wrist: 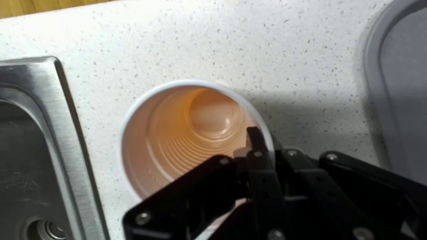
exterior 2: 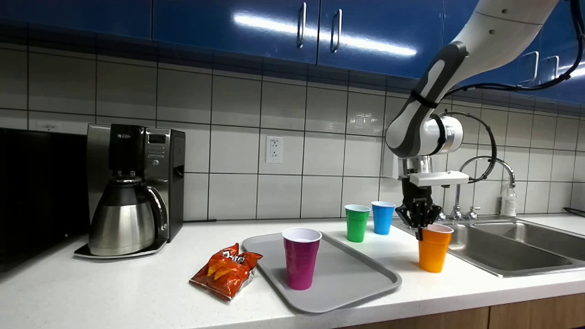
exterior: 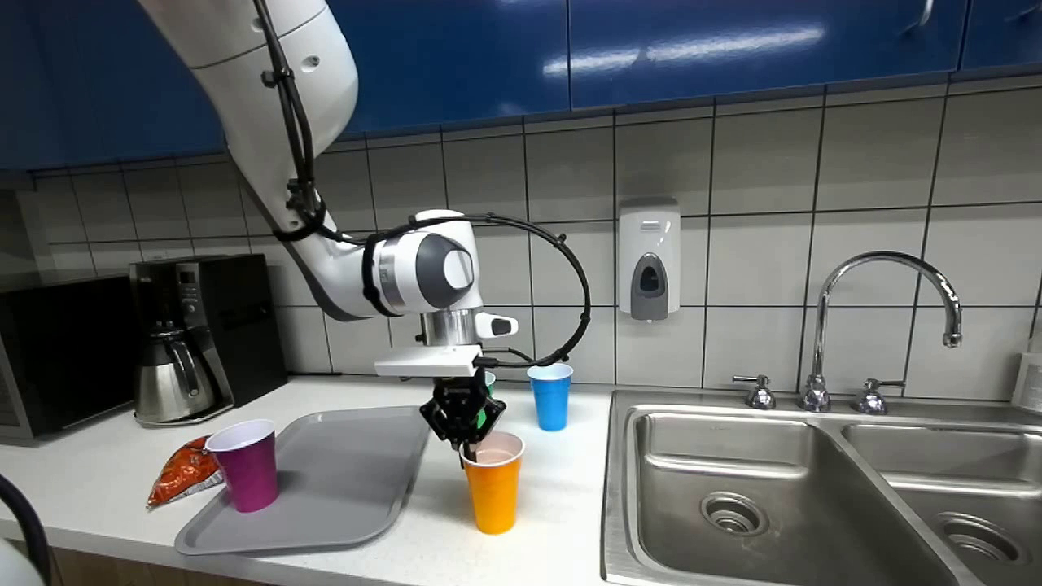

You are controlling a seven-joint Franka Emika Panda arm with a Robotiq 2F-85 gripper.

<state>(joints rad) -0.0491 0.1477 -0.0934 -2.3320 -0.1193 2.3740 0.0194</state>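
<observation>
My gripper (exterior: 467,452) is shut on the rim of an orange cup (exterior: 495,498), with one finger inside the wall and one outside. This pinch also shows in the wrist view, where the fingertips (wrist: 265,141) straddle the near-right rim of the cup (wrist: 173,133). The cup is empty and close to upright; I cannot tell whether its base touches the counter. A blue cup (exterior 2: 382,219) and a green cup (exterior 2: 356,224) stand behind it. In an exterior view the green cup is mostly hidden behind the gripper. A purple cup (exterior 2: 301,260) stands on a grey tray (exterior 2: 349,278).
A red chip bag (exterior 2: 227,270) lies beside the tray. A coffee maker (exterior 2: 132,196) stands farther along the counter. A double steel sink (exterior: 623,488) with a tall faucet (exterior: 887,259) is on the cup's other side. A soap dispenser (exterior: 649,256) hangs on the wall below blue cabinets.
</observation>
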